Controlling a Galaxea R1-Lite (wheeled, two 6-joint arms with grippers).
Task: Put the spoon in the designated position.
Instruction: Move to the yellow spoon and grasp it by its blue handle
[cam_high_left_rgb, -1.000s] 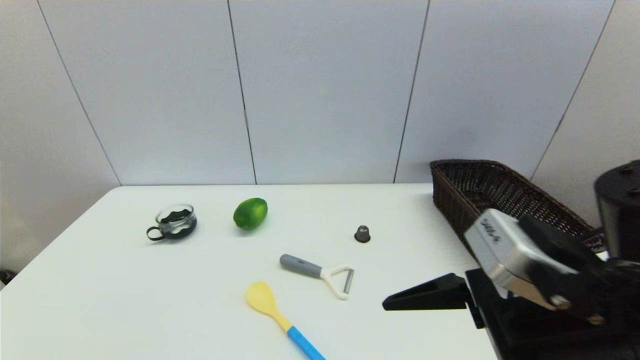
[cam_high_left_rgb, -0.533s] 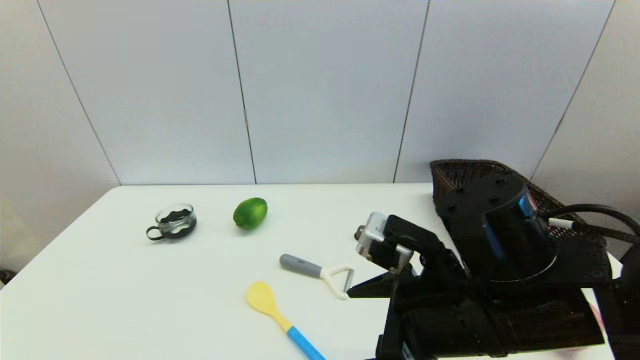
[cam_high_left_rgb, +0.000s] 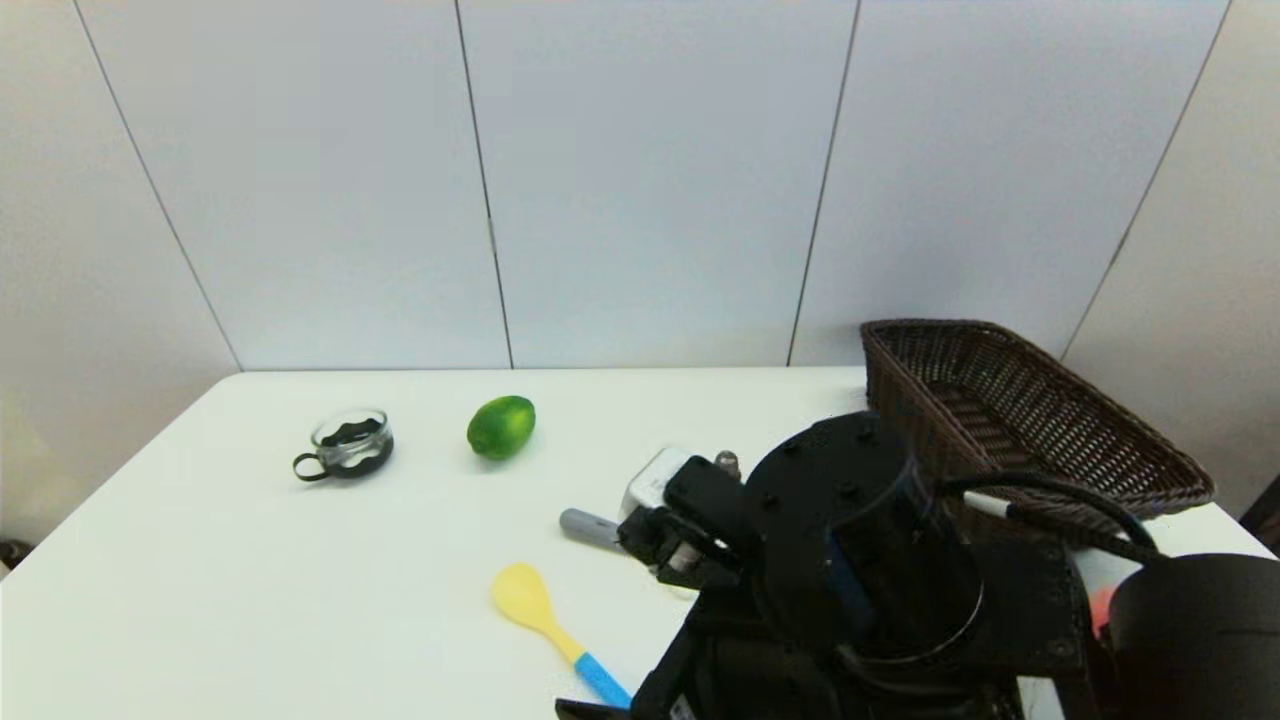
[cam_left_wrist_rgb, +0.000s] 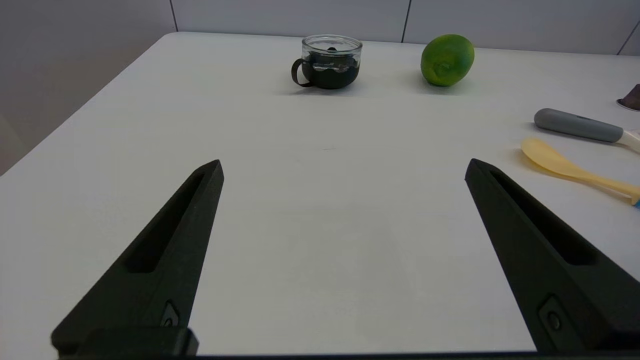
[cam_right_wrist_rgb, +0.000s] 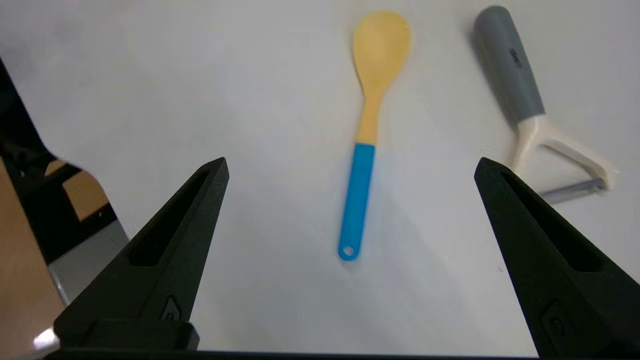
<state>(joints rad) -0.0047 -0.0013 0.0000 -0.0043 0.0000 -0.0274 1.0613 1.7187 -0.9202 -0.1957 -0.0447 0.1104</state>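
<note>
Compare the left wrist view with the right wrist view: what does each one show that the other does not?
Only the left wrist view shows the glass cup, the lime and the open left gripper above bare table. Only the right wrist view shows the spoon's blue handle end, the peeler's white head and the open right gripper over the spoon. Both show the spoon's yellow bowl and the peeler beside it.

Right arm (cam_high_left_rgb: 860, 560) fills lower right of head view, wrist angled down; right gripper (cam_right_wrist_rgb: 350, 170) fingers spread wide. Left gripper (cam_left_wrist_rgb: 345, 167) also wide apart, held low.
</note>
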